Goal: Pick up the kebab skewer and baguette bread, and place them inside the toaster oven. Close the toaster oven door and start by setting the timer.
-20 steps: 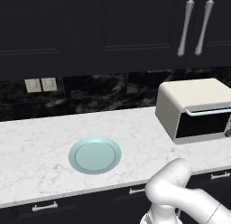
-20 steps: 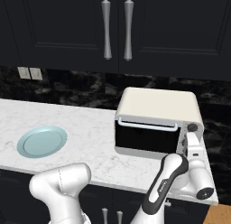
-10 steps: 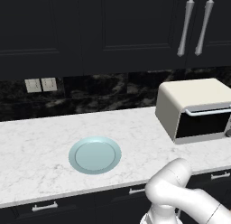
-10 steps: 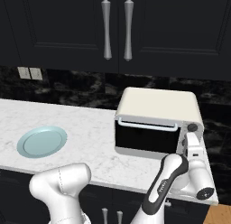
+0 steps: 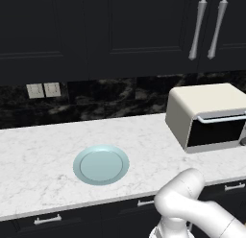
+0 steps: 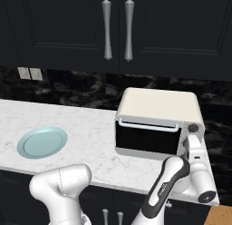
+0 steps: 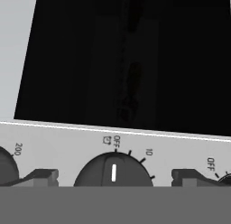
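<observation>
**Gripper at the toaster oven's timer knob, door shut**

Currently, left base view: the toaster oven [image 5: 207, 116] sits at the right of the frame on the white marble counter [image 5: 43, 155]. It is a cream rounded box, and its dark glass door [image 5: 215, 132] is closed, with the silver bar handle [image 5: 222, 118] along the top edge. A light blue plate [image 5: 101, 164] lies flat at lower centre, well apart from the oven, with nothing on it. The white arm's elbow [image 5: 185, 194] bulges up at the lower right. Two wall outlets [image 5: 44, 90] sit on the dark backsplash at the left. Black upper cabinets [image 5: 120, 26] with silver handles run across the top.

Right base view: the oven stands right of centre, its door closed. A dark knob [image 6: 194, 128] shows at its upper right front corner. The arm rises from the lower left, bends low in front of the counter edge, and its forearm [image 6: 164, 190] climbs to the hand [image 6: 195, 152], which is pressed close to the oven's right front face. The fingers themselves cannot be made out from this side. The plate lies at the left of the frame and holds nothing.

Hand view: the door's dark glass takes the upper part of the frame. Below it runs the pale control strip [image 7: 58, 139]. A dark timer knob [image 7: 113, 170] sits bottom centre, its white mark pointing at "OFF", with "10" printed just right of that. The gripper [image 7: 115, 178] straddles the knob: two dark fingertips [image 7: 39, 176], one on each side, spread wider than the knob and not touching it. Parts of two other knobs show at the bottom corners.
</observation>
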Tool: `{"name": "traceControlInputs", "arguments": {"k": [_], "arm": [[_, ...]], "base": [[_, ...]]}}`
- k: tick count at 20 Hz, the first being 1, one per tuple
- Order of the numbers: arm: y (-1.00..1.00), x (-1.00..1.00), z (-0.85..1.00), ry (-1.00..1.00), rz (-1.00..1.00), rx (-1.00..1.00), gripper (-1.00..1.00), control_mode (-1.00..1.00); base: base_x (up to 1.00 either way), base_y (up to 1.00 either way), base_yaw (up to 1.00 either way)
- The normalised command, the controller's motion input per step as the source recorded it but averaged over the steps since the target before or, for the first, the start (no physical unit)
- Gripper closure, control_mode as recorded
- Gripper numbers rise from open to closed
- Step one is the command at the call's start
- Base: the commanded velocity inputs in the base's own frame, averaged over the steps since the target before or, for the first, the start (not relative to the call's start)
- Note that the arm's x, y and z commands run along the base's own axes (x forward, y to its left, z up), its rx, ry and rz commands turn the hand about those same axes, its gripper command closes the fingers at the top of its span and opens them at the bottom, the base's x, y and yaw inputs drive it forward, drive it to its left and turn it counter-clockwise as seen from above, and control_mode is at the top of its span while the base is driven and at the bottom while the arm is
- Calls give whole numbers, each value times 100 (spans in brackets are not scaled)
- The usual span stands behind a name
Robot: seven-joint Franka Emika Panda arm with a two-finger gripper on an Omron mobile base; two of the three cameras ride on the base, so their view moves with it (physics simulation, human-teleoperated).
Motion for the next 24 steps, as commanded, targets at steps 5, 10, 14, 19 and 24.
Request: {"name": "traceControlInputs", "arguments": {"k": [5, 10, 14, 19, 24], "arm": [[-2, -19, 0, 0, -1, 0, -100, -100], [16, 10, 0, 0, 0, -1, -100, -100], [6, 6, 0, 0, 0, -2, -100, -100], [0, 0, 0, 0, 0, -2, -100, -100], [-6, 11, 0, 0, 0, -3, -100, -100]], "base": [[0, 0, 0], [0, 0, 0], [0, 0, 0], [0, 0, 0], [0, 0, 0]]}}
